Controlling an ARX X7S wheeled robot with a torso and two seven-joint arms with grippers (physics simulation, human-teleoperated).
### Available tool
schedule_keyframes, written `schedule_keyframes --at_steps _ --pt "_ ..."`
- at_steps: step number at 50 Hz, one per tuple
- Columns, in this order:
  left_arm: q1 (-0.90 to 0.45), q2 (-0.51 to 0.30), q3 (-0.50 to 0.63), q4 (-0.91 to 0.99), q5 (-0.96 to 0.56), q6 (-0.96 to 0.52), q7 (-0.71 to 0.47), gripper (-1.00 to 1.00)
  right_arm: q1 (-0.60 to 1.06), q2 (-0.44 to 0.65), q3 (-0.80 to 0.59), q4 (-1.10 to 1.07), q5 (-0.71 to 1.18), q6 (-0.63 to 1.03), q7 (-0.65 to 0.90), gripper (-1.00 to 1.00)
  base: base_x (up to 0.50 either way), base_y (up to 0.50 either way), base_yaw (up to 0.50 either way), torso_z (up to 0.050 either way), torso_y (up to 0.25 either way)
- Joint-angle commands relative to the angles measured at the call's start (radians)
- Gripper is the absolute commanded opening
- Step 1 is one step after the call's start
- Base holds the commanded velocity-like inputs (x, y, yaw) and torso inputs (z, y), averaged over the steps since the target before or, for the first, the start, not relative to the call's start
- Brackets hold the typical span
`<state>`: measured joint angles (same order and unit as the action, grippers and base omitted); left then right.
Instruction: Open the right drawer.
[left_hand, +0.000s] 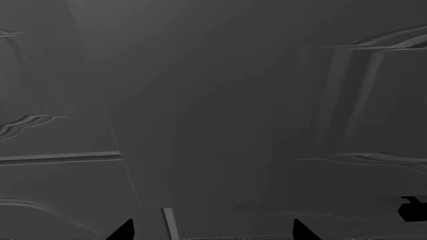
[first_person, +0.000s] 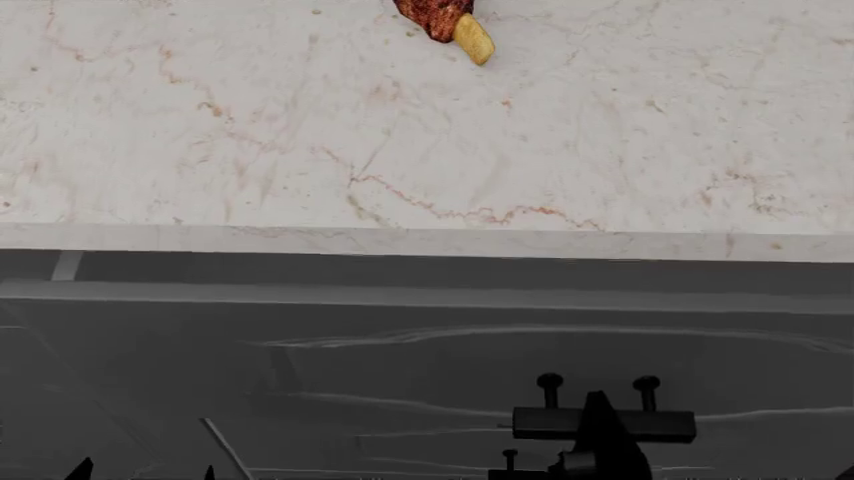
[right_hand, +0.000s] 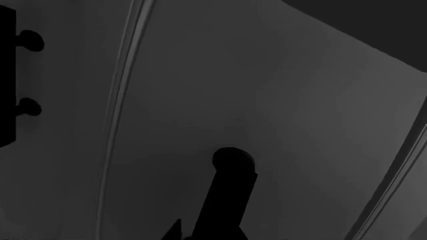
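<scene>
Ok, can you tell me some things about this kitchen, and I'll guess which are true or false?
1. The right drawer has a black handle on two posts. True.
2. Its front is bright red. False: it is dark grey with pale streaks.
3. The countertop is pale marble with reddish veins. True.
4. Nothing lies on the countertop. False: a brown and yellow bit of food lies near the head view's top edge.

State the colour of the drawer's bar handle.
Black. The bar handle on the right drawer shows best in the head view, against the dark grey streaked front.
</scene>
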<state>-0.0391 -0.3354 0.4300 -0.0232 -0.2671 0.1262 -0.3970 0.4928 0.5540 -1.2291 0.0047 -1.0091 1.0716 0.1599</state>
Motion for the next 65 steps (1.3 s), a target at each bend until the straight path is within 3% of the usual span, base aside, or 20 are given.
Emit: schedule_keyframes --at_steps 1,65 --pt "-0.006 0.018 -0.021 0.008 -0.001 -0.001 0.027 1.0 -0.026 -0.035 -0.041 -0.028 -0.082 0.002 -0.018 -1.0 -0.18 0.0 0.0 0.0 0.0" --pt "-0.01 0.009 -0.01 0.006 -0.01 0.011 0.017 1.0 -0.022 -0.041 -0.044 -0.022 -0.099 -0.019 -0.024 -1.0 -0.21 0.0 0.0 0.0 0.0"
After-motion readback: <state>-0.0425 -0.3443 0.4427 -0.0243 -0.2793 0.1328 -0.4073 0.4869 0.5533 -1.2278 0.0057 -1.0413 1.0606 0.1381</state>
